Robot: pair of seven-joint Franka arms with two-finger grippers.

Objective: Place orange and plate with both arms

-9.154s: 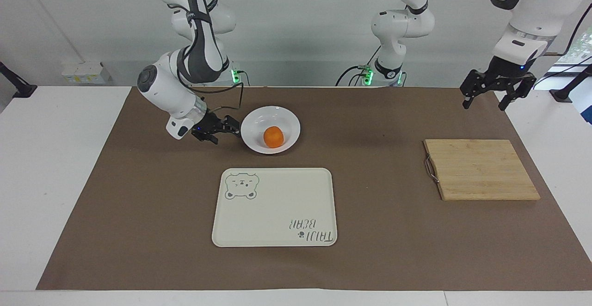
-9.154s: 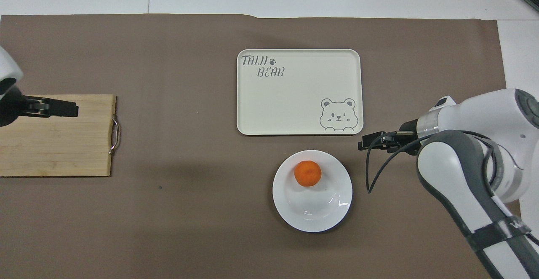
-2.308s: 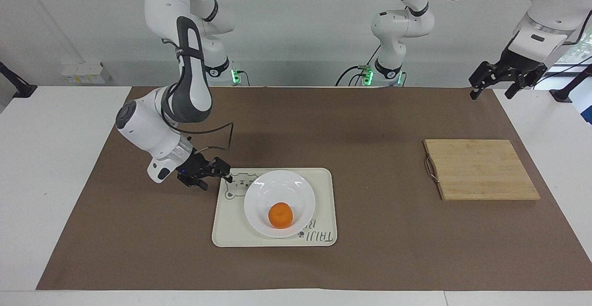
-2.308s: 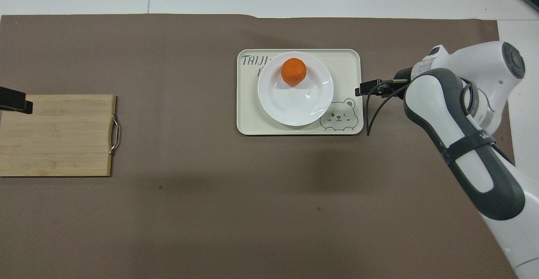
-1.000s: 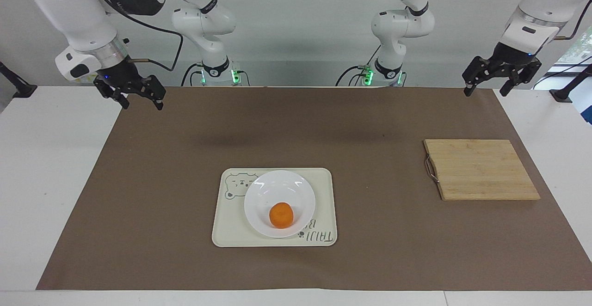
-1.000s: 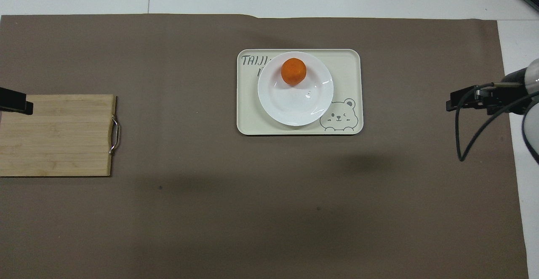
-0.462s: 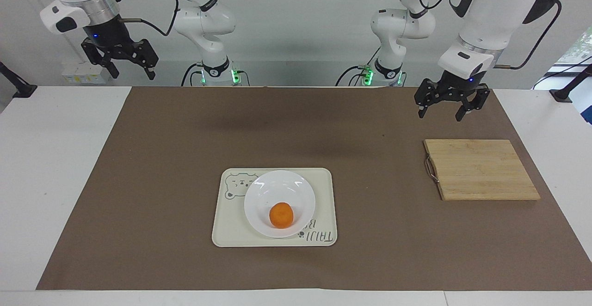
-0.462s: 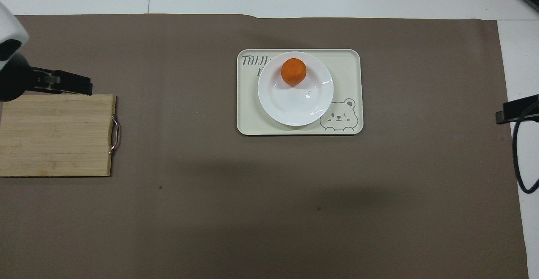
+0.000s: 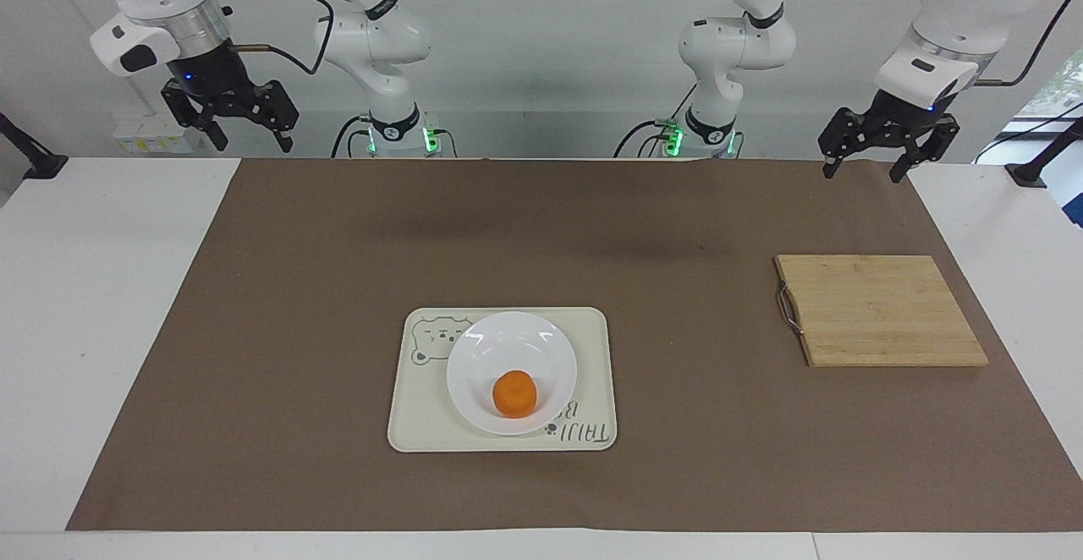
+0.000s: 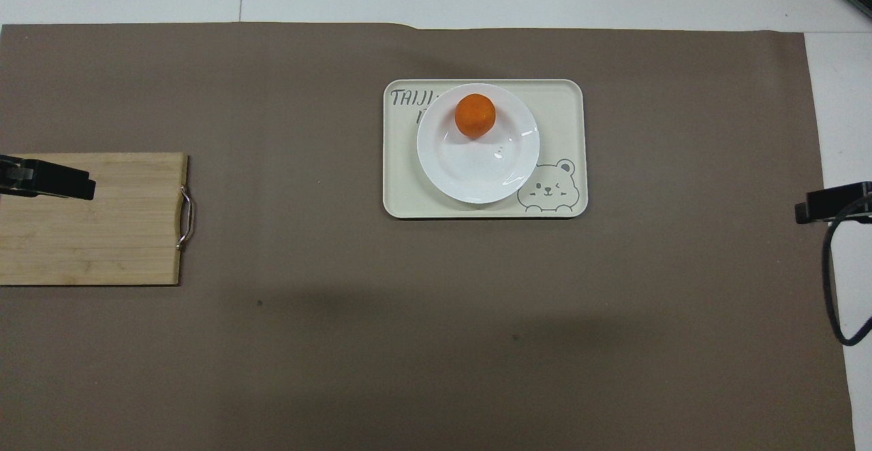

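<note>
The orange (image 9: 514, 394) lies in the white plate (image 9: 508, 329), and the plate rests on the cream bear-print tray (image 9: 594, 348) in the middle of the brown mat. In the overhead view the orange (image 10: 475, 115) sits in the part of the plate (image 10: 477, 182) farther from the robots. My right gripper (image 9: 251, 133) hangs open and empty, high over the mat's corner at the right arm's end. My left gripper (image 9: 861, 164) hangs open and empty, high over the mat's corner at the left arm's end. Only their tips show in the overhead view: left (image 10: 85, 189), right (image 10: 804, 211).
A bamboo cutting board (image 9: 880, 310) with a metal handle lies on the mat toward the left arm's end; it also shows in the overhead view (image 10: 95, 240). The tray (image 10: 565, 107) carries "TAIJI BEAR" lettering.
My right gripper has risen and drawn back toward the right arm's end of the table. My left gripper has barely shifted. Plate and orange have moved onto the tray; the tray has not moved.
</note>
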